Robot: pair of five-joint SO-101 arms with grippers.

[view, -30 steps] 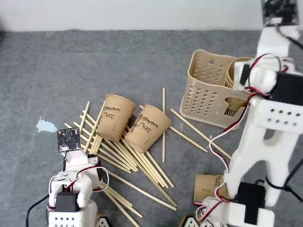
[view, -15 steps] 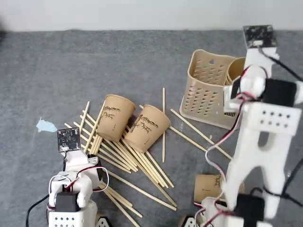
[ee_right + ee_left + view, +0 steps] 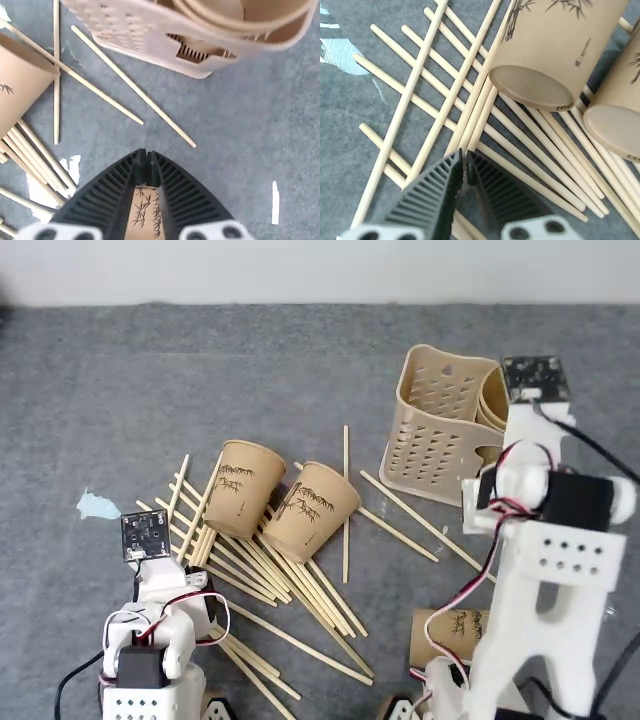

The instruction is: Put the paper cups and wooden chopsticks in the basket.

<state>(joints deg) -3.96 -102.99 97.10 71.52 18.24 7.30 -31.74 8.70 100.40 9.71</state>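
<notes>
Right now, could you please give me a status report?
Left tool shut over chopsticks. Right tool shut, empty, near basket. Cup in basket, three cups outside; two lie on the chopsticks.

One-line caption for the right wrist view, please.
Right gripper shut over a lying paper cup, with the basket and loose chopsticks beyond on the grey table.

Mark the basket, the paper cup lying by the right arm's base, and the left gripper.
basket [image 3: 432, 430]: high view, on its perforated side wall.
paper cup [image 3: 447, 633]: high view, on its printed side.
left gripper [image 3: 464, 156]: left wrist view, midway between its fingertips.
</notes>
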